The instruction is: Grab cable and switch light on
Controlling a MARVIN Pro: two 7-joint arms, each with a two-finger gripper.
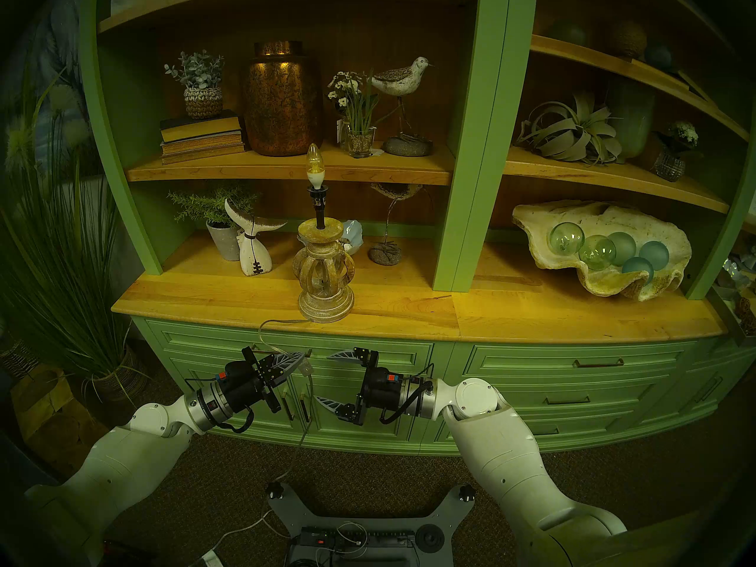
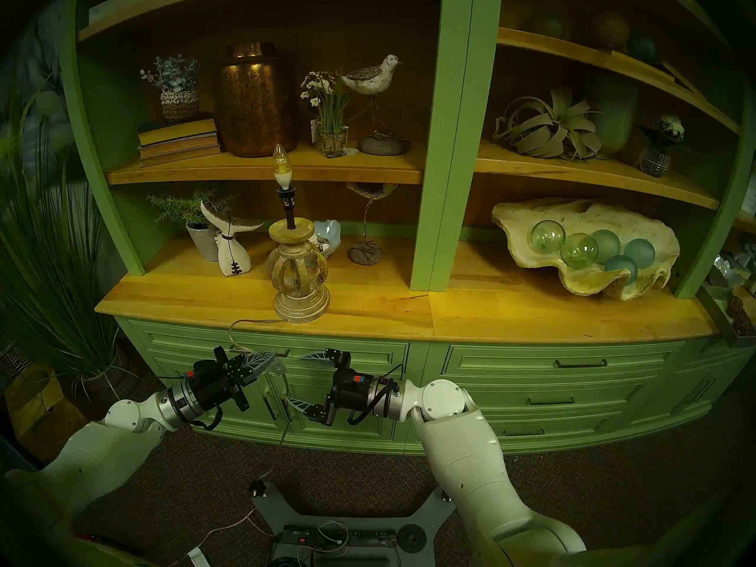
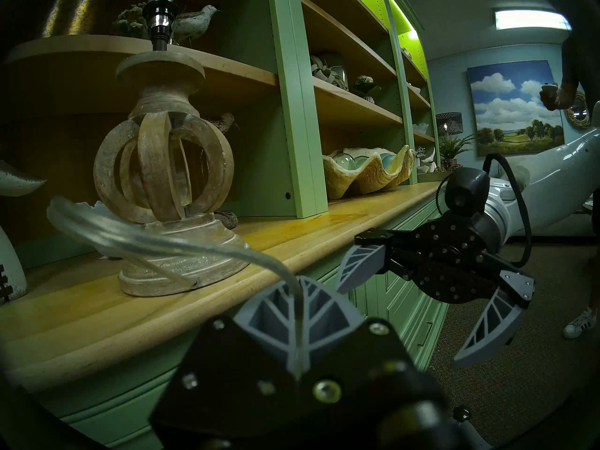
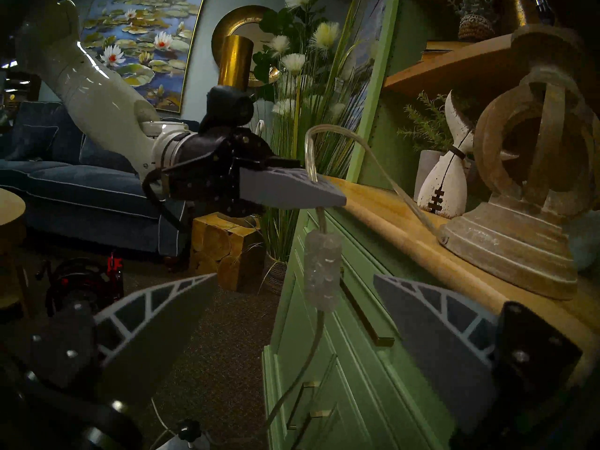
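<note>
The light is a shadeless lamp with a beige turned-wood base, standing near the front edge of the wooden counter; its bulb gives no clear glow. The clear cable loops off the base and over the counter edge. My left gripper is shut on the cable just above the clear switch block, which hangs below the fingers. My right gripper faces it, open, one finger on each side of the block, not touching it.
A white whale-tail figure stands left of the lamp. A copper vase is on the shelf above, a big shell of glass balls to the right. Green drawers lie behind both grippers. A power strip is on the floor.
</note>
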